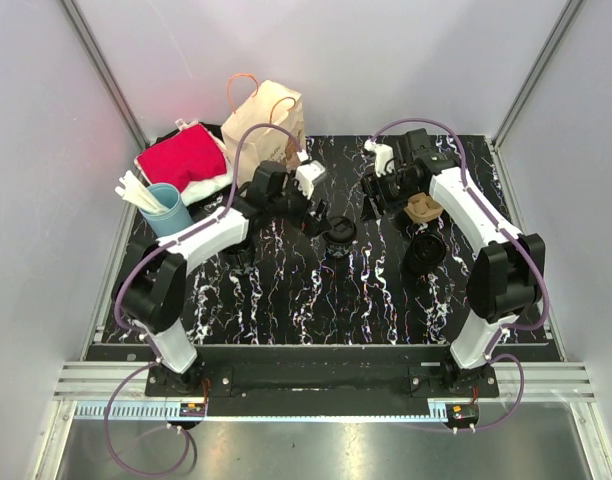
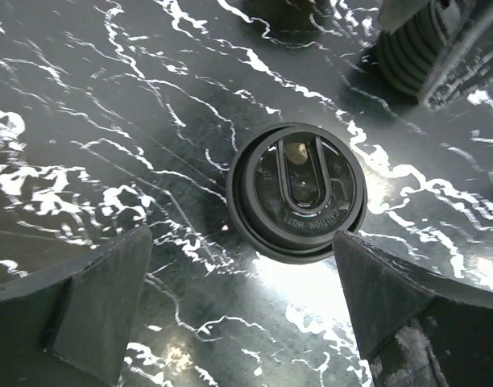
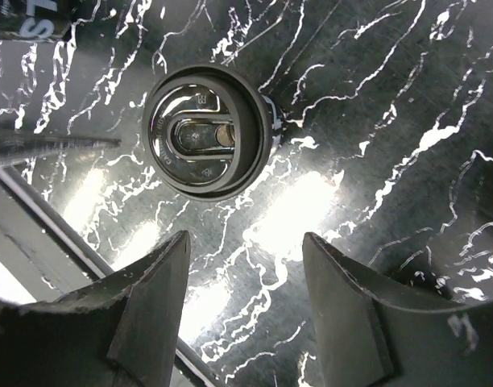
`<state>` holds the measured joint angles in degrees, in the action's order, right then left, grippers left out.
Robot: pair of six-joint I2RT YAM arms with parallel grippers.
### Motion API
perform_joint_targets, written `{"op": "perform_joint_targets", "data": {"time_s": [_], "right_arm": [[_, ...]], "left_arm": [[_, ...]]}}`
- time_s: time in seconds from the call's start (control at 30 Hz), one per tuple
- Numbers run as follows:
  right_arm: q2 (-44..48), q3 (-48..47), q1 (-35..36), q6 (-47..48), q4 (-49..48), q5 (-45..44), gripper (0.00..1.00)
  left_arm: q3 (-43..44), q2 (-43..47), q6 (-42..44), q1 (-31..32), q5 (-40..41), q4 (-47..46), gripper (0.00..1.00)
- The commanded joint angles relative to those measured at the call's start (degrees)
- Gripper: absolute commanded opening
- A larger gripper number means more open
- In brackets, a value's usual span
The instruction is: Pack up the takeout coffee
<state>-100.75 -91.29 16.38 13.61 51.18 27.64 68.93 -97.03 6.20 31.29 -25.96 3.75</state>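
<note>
A black takeout coffee cup with a black lid stands on the marbled table between the two arms. From above, the left wrist view shows this lidded cup just past the fingertips of my left gripper, which is open wide and empty. My right gripper is open too, nothing between its fingers, with a lidded cup ahead of it to the left. From overhead, my left gripper is left of the cup and my right gripper is right of it. A second black cup stands further right.
A brown cardboard cup carrier lies by the right arm. A paper bag with handles stands at the back left, beside a red cloth and a blue cup holding white sticks. White walls close in the table.
</note>
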Motion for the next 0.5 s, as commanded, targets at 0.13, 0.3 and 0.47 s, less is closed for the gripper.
{"op": "perform_joint_targets", "data": {"time_s": [0.13, 0.3, 0.47], "right_arm": [[3.63, 3.57, -1.53, -3.06, -8.02, 7.69, 0.64], [3.54, 4.45, -1.7, -4.37, -9.6, 8.13, 0.63], [3.63, 5.15, -1.79, -5.08, -10.48, 8.4, 0.63]], "left_arm": [[6.57, -5.79, -8.22, -3.16, -12.54, -0.76, 0.99], [8.94, -8.43, -9.18, -3.34, -12.63, 0.03, 0.99], [9.74, -9.84, -9.62, -3.34, -12.89, 0.47, 0.99]]}}
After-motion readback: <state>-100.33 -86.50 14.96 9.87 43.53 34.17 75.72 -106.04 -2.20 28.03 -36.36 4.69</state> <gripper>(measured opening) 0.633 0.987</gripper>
